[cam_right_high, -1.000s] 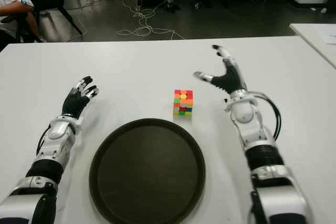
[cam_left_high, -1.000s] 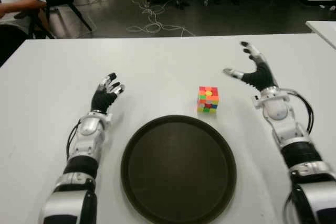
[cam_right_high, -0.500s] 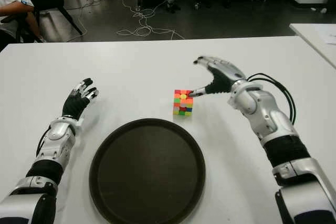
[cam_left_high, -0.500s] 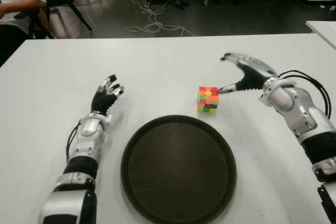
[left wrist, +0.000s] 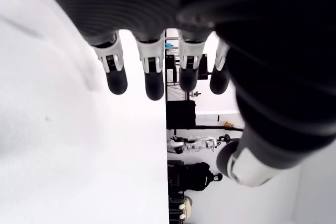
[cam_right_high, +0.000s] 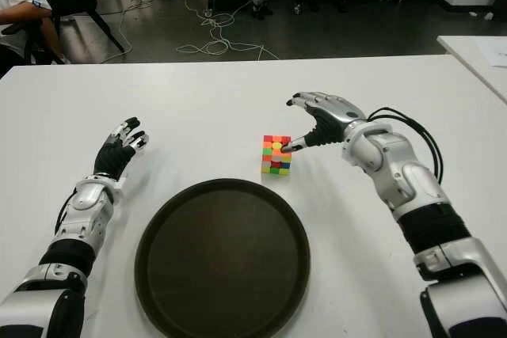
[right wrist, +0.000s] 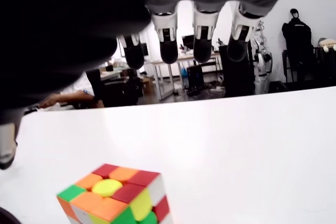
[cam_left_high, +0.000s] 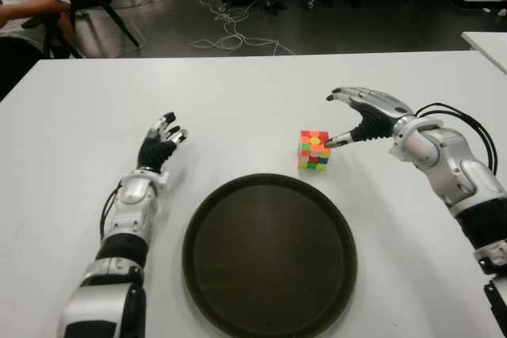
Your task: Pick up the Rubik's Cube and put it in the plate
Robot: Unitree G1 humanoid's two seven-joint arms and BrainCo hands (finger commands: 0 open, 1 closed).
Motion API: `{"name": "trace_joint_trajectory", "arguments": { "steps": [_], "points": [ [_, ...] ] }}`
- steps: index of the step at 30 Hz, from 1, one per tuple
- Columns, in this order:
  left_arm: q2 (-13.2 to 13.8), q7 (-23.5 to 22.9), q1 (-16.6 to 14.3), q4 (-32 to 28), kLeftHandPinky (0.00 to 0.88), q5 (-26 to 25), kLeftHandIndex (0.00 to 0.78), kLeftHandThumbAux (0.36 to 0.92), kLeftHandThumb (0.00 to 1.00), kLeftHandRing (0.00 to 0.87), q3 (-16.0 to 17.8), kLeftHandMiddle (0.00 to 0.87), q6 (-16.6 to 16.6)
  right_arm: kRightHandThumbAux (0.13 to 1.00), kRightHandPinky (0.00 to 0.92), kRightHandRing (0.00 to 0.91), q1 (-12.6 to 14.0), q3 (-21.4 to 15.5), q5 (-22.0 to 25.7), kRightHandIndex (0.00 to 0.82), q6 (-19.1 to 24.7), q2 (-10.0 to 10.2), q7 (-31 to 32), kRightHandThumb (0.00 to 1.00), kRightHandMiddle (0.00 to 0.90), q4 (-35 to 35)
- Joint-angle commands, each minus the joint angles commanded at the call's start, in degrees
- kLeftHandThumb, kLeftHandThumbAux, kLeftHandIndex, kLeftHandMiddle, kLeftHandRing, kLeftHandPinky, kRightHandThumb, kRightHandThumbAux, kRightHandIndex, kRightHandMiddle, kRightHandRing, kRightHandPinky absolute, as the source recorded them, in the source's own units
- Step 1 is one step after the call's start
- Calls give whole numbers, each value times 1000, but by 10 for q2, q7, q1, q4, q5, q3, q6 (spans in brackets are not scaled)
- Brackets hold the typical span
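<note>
On the white surface (cam_left_high: 253, 100) sits the Rubik's Cube (cam_left_high: 314, 150), just beyond the far right rim of the round dark plate (cam_left_high: 269, 255), not in it. Right hand (cam_left_high: 360, 116) reaches from the cube's right, fingers spread wide, thumb tip at the cube's upper right edge, nothing gripped. Left hand (cam_left_high: 161, 142) shows left of the plate, fingers extended and loose, empty. Beyond the surface: dark floor with tangled cables (cam_left_high: 230, 29), a seated person (cam_left_high: 24, 1) at far left, a 2nd white table (cam_left_high: 487, 41) at right.
</note>
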Motion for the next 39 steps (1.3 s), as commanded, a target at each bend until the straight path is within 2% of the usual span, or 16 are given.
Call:
{"name": "trace_joint_trajectory", "arguments": {
  "steps": [13,31,39],
  "points": [
    [-1,0,-3,5,71,-1,28,719,192,81,3,88,-5,340,56,34,-5,10,-8,16,17,-5,13,0,55,2],
    [0,9,-1,7,71,15,33,702,171,85,-2,90,-17,390,76,70,-16,21,-10,36,-10,-2,3,0,72,41],
    [-2,11,0,3,74,14,30,706,177,80,-2,85,-16,394,86,82,-25,27,-13,29,-9,1,11,0,75,56]
  ]
}}
